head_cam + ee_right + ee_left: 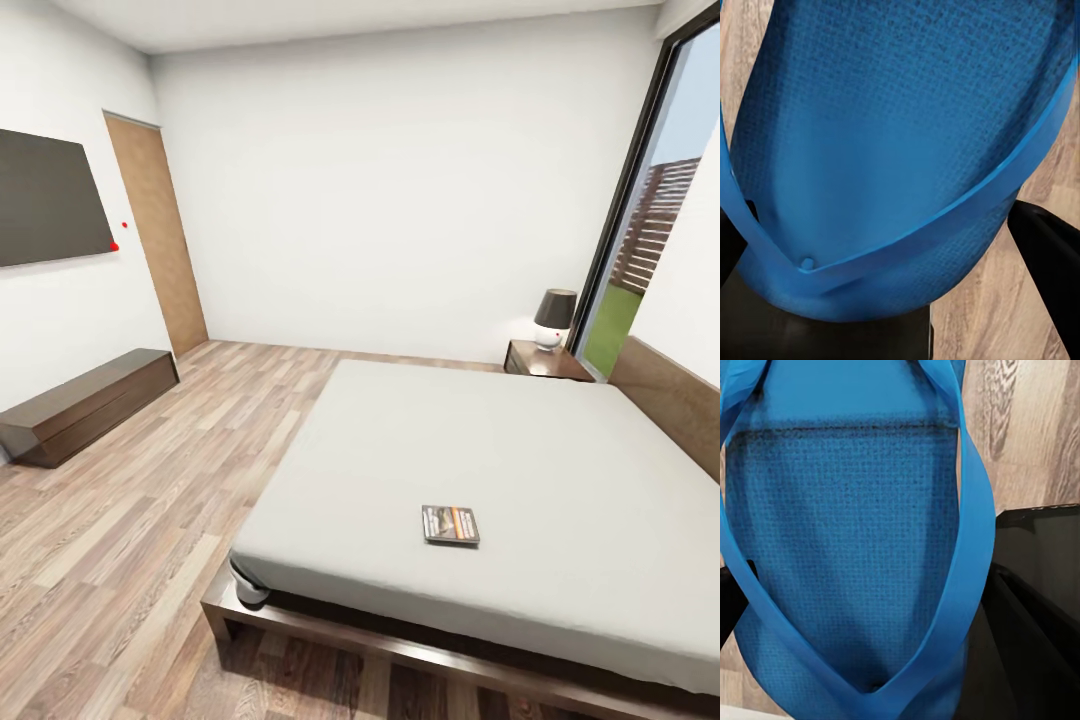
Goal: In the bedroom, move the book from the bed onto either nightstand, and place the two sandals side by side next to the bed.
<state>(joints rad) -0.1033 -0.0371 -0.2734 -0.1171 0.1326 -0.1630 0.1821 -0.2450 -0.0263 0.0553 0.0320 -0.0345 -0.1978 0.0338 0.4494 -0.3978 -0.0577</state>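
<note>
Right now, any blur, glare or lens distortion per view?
Head view: wide-angle bending of walls and window frame, soft overall, lit lamp glows on the wall; book lettering unreadable. Left wrist view: sandal very close, weave grainy. Right wrist view: other sandal, same softness.

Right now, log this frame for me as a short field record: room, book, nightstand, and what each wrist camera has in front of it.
room: bedroom, wood-plank floor
book: small dark paperback with orange band, flat on pale mattress of dark-framed bed
nightstand: dark wooden cabinet beyond the bed, lamp on top
left wrist: bright blue flip-flop sandal close up
right wrist: second blue sandal close up
grip state: cannot tell
</note>
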